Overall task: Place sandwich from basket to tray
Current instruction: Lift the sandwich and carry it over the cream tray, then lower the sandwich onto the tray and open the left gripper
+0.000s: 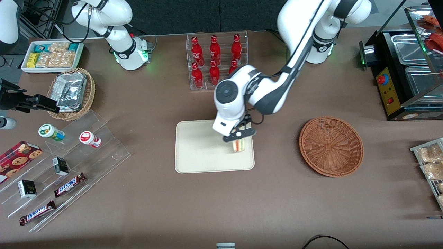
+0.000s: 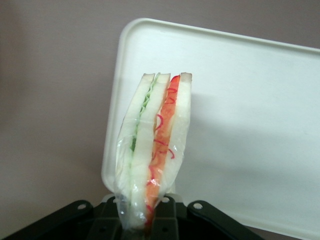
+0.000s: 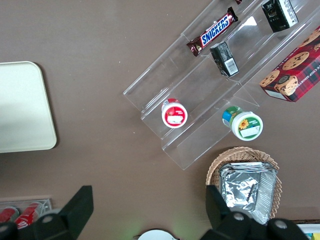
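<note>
The sandwich (image 1: 239, 145) is held over the tray (image 1: 197, 152), at the tray's end toward the working arm, and is pinched between the fingers of the gripper (image 1: 239, 135), which are pressed against its two bread faces; whether its lower edge touches the tray surface cannot be told from the front view. In the left wrist view the sandwich (image 2: 152, 150) is seen as a clear-wrapped wedge with its cut edge facing the camera; green filling is shown along one seam and red filling along the other, between slices of pale bread; its base is clamped by the gripper (image 2: 147, 220), whose black housing is seen around it, and the cream tray (image 2: 240, 125) lies beneath, with brown table visible past its rounded corner. The basket (image 1: 331, 146) is seen on the table toward the working arm's end, well apart from the tray, with nothing lying in it. A clear rack of red bottles (image 1: 216, 60) is set farther from the front camera than the tray. Toward the parked arm's end, a stepped clear display (image 1: 69, 173) is laid out with chocolate bars (image 1: 69, 184) and small tubs; a tan wicker basket of foil packets (image 1: 72, 92) is placed just beside it.
</note>
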